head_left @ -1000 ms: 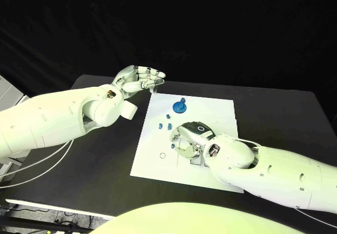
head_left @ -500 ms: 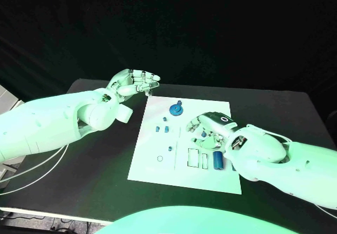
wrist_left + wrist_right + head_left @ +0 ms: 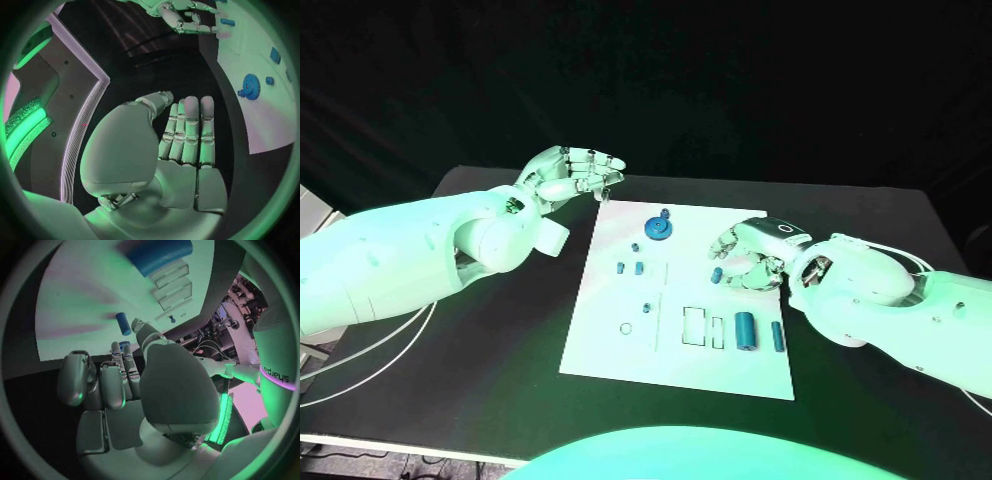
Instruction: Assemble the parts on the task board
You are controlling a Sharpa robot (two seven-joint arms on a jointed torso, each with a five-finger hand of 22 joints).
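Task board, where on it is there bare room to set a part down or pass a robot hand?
The task board is bare along its near edge, below the rectangular slots, and in its near-left corner beside the small ring outline. The far-right corner also looks free. It is crowded mid-right, where the right robot hand hovers near a small blue cylinder, and around the blue gear.

The robot's torso (image 3: 275, 355) bears the one legible marking, reading "sharpa" but seen inverted.
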